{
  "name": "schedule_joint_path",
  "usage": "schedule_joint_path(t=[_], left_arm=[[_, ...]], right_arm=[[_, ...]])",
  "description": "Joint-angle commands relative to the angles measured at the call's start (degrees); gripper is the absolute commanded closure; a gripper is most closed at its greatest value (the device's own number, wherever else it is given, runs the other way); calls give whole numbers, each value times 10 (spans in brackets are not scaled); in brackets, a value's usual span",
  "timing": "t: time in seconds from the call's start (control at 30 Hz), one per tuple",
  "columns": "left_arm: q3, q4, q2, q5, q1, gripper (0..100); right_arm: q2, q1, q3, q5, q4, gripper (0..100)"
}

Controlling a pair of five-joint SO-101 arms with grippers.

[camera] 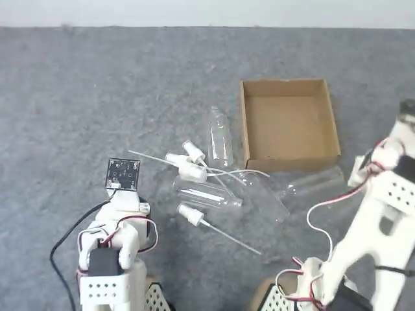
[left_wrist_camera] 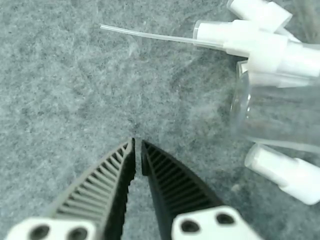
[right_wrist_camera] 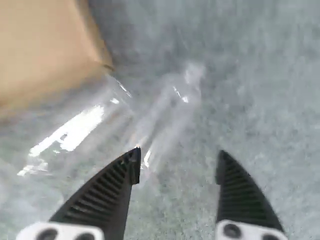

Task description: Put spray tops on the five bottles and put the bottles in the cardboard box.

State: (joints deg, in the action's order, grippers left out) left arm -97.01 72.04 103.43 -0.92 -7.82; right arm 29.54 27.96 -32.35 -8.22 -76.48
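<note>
High view: bottles [camera: 220,144] and spray tops [camera: 188,170] lie scattered mid-frame, beside the cardboard box [camera: 292,159] (right of centre). Left gripper [left_wrist_camera: 138,145] is closed on nothing. Right gripper [right_wrist_camera: 178,152] spreads wide near one bottle [right_wrist_camera: 165,120].

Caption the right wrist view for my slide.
Open right gripper above a clear bottle lying beside the cardboard box.

No writing, label, number or sign can be read on the cardboard box [camera: 289,123], bottles [camera: 219,137] or spray tops [camera: 190,213].
</note>
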Motion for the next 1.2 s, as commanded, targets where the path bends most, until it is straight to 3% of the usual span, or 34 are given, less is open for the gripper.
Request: schedule_joint_path(t=[0.0,0.23,0.47,0.8,0.97,1.03,1.17], left_arm=[[5,3,11,-4,-4,988],[5,3,11,-4,-4,988],[5,3,11,-4,-4,988],[5,3,11,-4,-4,988],[5,3,11,-4,-4,988],[5,3,11,-3,-4,988],[5,-1,11,-4,0,988]], right_arm=[[15,38,-50,6,59,768],[-99,38,-55,94,145,768],[-219,37,-54,96,189,768],[-255,38,-56,96,200,768],[-249,45,-55,85,213,892],[-248,53,-55,28,230,957],[-247,66,-55,-180,239,988]])
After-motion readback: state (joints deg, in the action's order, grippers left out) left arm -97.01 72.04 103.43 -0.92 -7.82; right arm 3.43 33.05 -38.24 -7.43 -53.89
